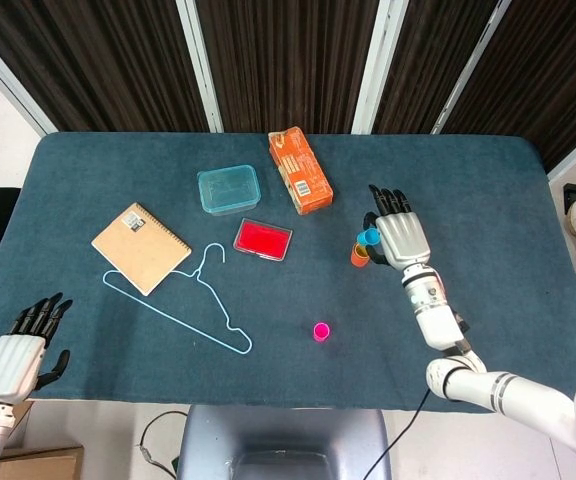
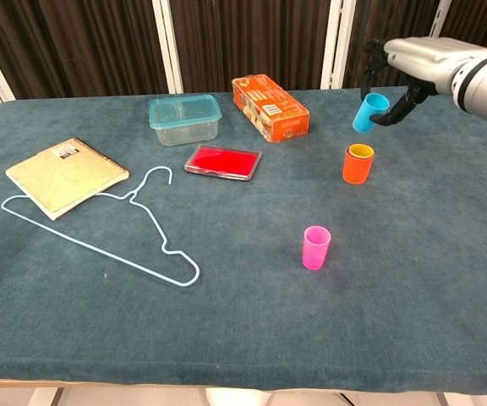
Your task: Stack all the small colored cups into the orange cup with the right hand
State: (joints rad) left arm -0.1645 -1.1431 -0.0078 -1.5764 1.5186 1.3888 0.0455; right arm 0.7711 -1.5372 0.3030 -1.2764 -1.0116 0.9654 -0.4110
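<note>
The orange cup (image 2: 358, 163) (image 1: 360, 255) stands on the table right of centre with a yellow cup nested inside it. My right hand (image 2: 413, 61) (image 1: 396, 232) grips a blue cup (image 2: 368, 112) (image 1: 369, 237) in the air, tilted, just above and slightly behind the orange cup. A pink cup (image 2: 316, 247) (image 1: 321, 331) stands alone nearer the front edge, to the left of the orange cup. My left hand (image 1: 23, 345) hangs at the table's front left corner, fingers apart and holding nothing; only the head view shows it.
A blue wire hanger (image 2: 108, 228) and a tan notebook (image 2: 66, 175) lie at the left. A teal lidded box (image 2: 184, 118), a red flat case (image 2: 222, 161) and an orange carton (image 2: 269, 106) sit behind centre.
</note>
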